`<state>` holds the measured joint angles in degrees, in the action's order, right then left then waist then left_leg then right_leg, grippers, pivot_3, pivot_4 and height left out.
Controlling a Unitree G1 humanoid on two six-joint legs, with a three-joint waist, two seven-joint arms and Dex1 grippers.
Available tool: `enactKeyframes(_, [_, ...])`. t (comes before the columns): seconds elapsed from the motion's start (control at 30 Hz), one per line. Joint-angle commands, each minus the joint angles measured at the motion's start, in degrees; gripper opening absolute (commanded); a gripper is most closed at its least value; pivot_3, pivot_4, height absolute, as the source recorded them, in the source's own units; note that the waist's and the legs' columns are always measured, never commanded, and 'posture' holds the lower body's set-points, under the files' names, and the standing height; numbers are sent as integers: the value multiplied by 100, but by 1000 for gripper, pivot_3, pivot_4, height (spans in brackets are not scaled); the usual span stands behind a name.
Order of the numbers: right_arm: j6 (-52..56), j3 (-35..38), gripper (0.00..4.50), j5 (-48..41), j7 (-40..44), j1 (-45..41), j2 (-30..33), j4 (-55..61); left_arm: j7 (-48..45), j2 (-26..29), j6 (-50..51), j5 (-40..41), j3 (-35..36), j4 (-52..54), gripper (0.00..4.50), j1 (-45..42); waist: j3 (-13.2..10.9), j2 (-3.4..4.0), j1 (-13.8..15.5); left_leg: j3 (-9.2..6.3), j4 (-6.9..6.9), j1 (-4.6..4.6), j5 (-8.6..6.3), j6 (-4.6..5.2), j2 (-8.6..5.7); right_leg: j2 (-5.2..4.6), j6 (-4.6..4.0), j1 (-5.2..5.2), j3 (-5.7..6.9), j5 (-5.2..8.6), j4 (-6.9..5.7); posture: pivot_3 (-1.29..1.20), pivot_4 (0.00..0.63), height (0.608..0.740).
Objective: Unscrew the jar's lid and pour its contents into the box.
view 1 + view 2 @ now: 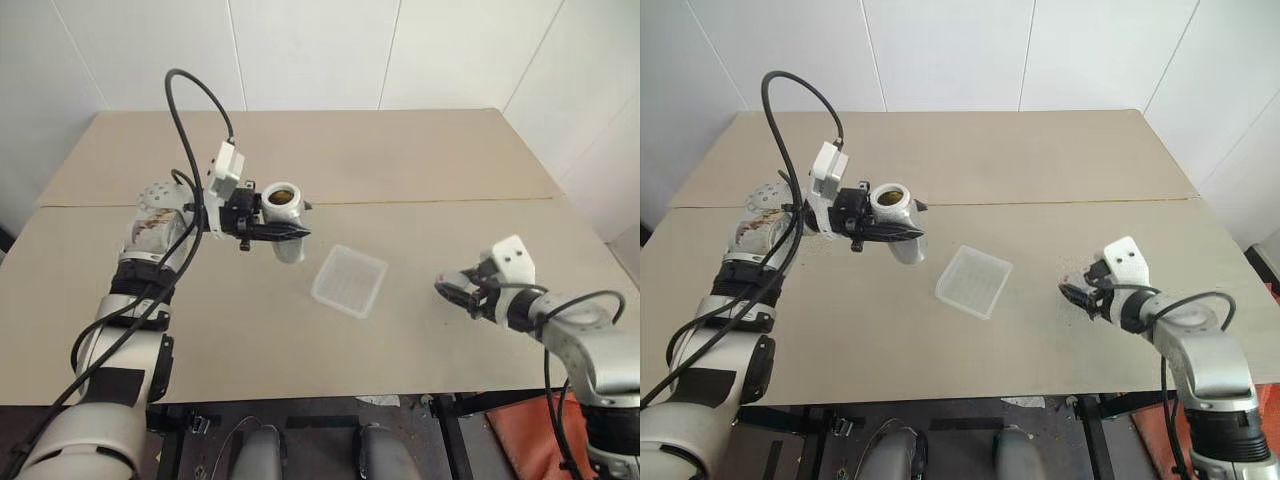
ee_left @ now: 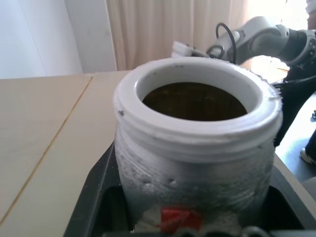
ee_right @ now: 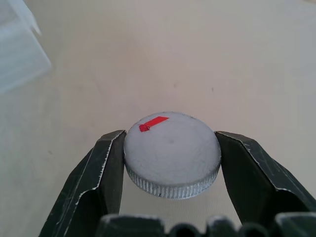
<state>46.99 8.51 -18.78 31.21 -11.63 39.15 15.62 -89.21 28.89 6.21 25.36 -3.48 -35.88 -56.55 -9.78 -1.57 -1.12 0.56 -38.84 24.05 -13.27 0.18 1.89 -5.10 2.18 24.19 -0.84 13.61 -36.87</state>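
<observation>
- Jar (image 1: 284, 215): you have it clamped in the left gripper (image 1: 272, 231), lifted off the desk (image 1: 400, 160) at about ten o'clock from the box (image 1: 349, 281). It stands nearly upright, mouth open to the ceiling; the left wrist view shows the white threaded rim bare and something dark brown down inside.
- Contents (image 2: 195, 101): from that brown patch you can judge they are not poured yet. No single piece can be made out.
- Lid (image 3: 172, 153): it is off the jar. You see it flat between the right gripper's (image 1: 462, 292) black fingers (image 3: 106, 173), one finger against each side of its ribbed edge, a small red scrap on its top. Whether it already rests on the desk or hangs just above it, you cannot tell.
- Box: it sits empty near the middle of the desk, between the two arms, well apart from the lid at its three o'clock.
- Progress: unscrewing looks done; what you have left is parking the lid, carrying the jar over the box and tipping it.
- Left arm: raised and bent, its fingers reaching sideways toward the robot's right, shut on the jar's body.
- Right arm: low and out to the robot's right, fingers angled down toward the desk.
</observation>
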Motion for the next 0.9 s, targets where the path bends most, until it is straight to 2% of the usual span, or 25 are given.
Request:
enactKeyframes(0.03, [-206,-10,3995,-60,249,106,149,339,310,-125,-179,-92,165,265,1989,-43,0,0,29,-1,0,0,0,0,0,0,0,0,0,0,2,0,150,740])
enactKeyframes(0.1, [-116,115,4487,-284,527,121,304,510,595,-228,-418,-286,140,351,1989,-9,0,0,40,-1,-1,5,0,0,0,-1,0,1,1,0,5,0,150,740])
enactKeyframes(0.2, [59,427,4487,-963,1387,171,751,808,510,-234,-1023,-653,-92,501,1989,103,0,0,46,-2,-4,5,0,0,-2,-2,0,-2,2,0,7,0,150,740])
enactKeyframes(0.27, [304,734,4487,-1746,1989,118,993,1040,603,-291,-1469,-923,-210,519,1989,160,0,0,49,-4,-2,4,0,0,0,0,0,-5,4,0,10,0,150,740])
enactKeyframes(0.37, [876,928,4487,-2736,2272,-287,1194,1245,1530,-578,-2738,-1675,-342,260,1989,125,0,-1,60,-6,-4,-3,0,0,-1,-2,0,-16,5,-1,12,0,150,740])
enactKeyframes(0.43, [1127,896,4487,-3083,2164,-595,1174,1216,3080,-731,-3904,-2840,-524,-176,1989,-63,-1,-2,78,-8,-6,-15,0,0,-1,-2,-1,-32,7,-1,13,0,150,740])
enactKeyframes(0.47, [1263,818,4487,-3178,2056,-811,1172,1172,4728,-682,-4477,-4144,-891,-354,1989,-297,-4,-7,91,-8,-5,-21,0,0,-2,-3,-1,-38,6,-1,15,0,150,740])
enactKeyframes(0.53, [1552,670,4487,-3340,1924,-1182,1229,1047,7326,-498,-5302,-6227,-1635,-553,1989,-785,-6,-11,120,-11,-4,-24,-1,0,-5,-3,0,-40,6,-2,16,0,150,740])
enactKeyframes(0.57, [1695,617,4487,-3412,1892,-1332,1263,990,8348,-398,-5572,-7014,-1997,-617,1989,-1020,-9,-15,132,-11,-2,-24,-1,0,-7,-5,2,-41,6,-3,19,0,150,740])
enactKeyframes(0.63, [1824,559,4487,-3499,1863,-1506,1297,933,10490,-181,-5613,-8554,-2888,-621,1989,-1507,-8,-15,181,-9,0,-7,-1,0,-10,-9,4,-22,5,-4,18,0,150,740])
enactKeyframes(0.7, [1932,458,4487,-3523,1850,-1673,1366,895,12271,-87,-5191,-9901,-3842,-641,1989,-1955,-6,-12,215,-7,0,11,-1,0,-14,-15,8,-6,6,-6,12,0,150,740])
enactKeyframes(0.77, [1963,402,4487,-3536,1812,-1778,1380,876,13245,-135,-4857,-10760,-4590,-816,1989,-2250,-6,-12,243,-3,0,18,-1,0,-17,-20,14,-4,6,-8,2,0,150,740])
enactKeyframes(0.9, [1966,441,4487,-3540,1615,-1855,1290,882,14189,-195,-4808,-11429,-5497,-1081,1989,-2283,-6,-12,270,4,-3,24,-1,0,-19,-22,21,-1,6,-12,7,0,150,740])
